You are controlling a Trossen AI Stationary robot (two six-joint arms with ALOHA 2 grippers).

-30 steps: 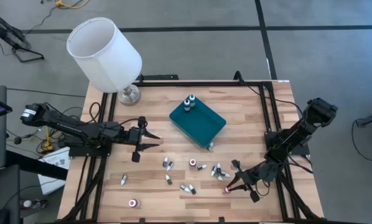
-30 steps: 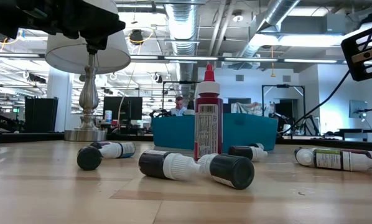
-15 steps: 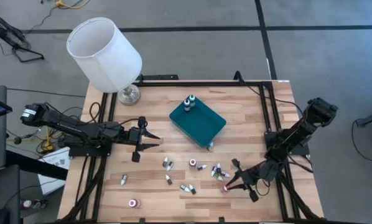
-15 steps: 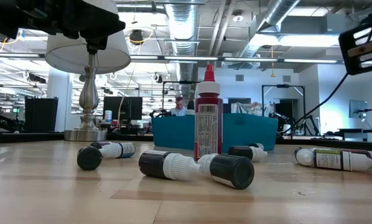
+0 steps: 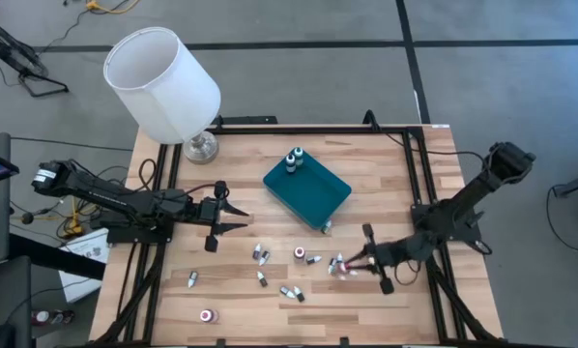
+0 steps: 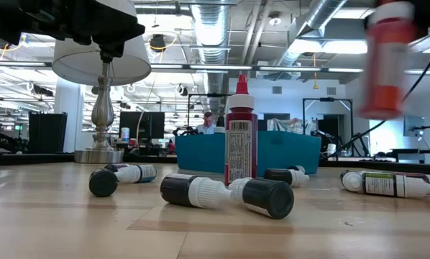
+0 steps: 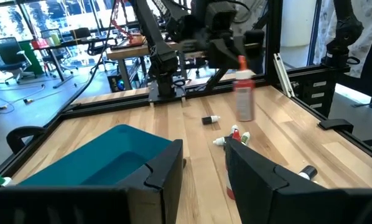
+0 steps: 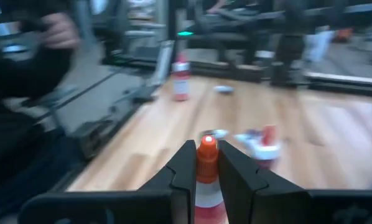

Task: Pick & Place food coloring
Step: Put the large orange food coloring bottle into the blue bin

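Small food coloring bottles lie scattered over the near half of the wooden table. One dark red bottle stands upright among them. Two more stand in the far corner of the flat teal tray. My right gripper is near the middle-right of the table, over a cluster of bottles, and is shut on a red bottle. My left gripper waits open above the table, left of the tray; its two fingers stand apart in the left wrist view. My right gripper pinches the red bottle by its cap between the two fingers. The bottle's body shows just past the fingertips. The bottle is upright and lifted clear of the table, also seen at a distance in the left wrist view.
A lamp with a white shade stands on its base at the table's far left corner. Black frame rails run along the table's sides. A lone bottle stands near the near-left edge. A person sits in the room behind.
My right gripper has moved from the near-right part of the table toward the far edge and slightly left, toward the bottle cluster. It has carried the red bottle up off the table; the bottle now shows high in the low view, blurred.
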